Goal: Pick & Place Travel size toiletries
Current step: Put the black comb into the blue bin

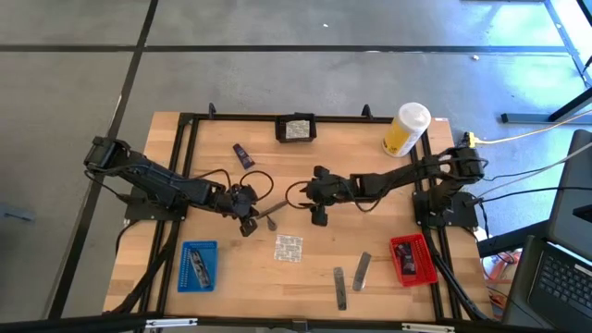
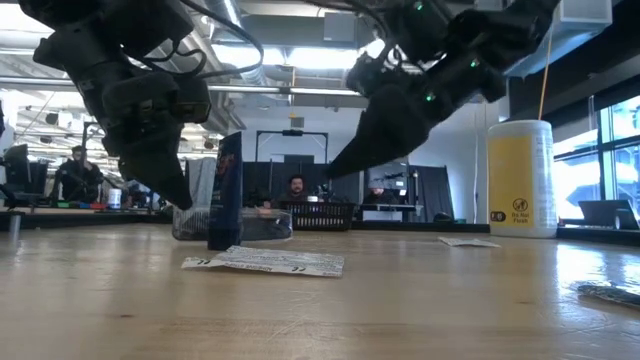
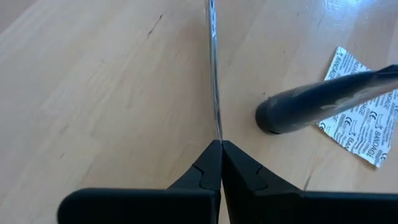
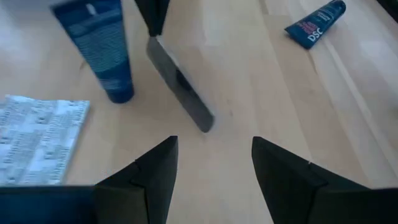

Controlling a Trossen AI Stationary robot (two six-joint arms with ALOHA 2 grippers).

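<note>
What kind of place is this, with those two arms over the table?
Probably a robotics lab or workshop in an open office. Two arms work at a wooden table on a bare concrete floor, a laptop sits alongside, and people sit at desks with monitors behind.

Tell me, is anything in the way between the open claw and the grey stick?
Nothing visible. The right claw is open, and the grey stick, pinched by the left claw, sits straight ahead over bare table. The blue tube stands off to one side.

"BANDAGE" on foil sachet (image 3: 360,118) (repeated), "DSC" on tube (image 4: 316,25)
</note>
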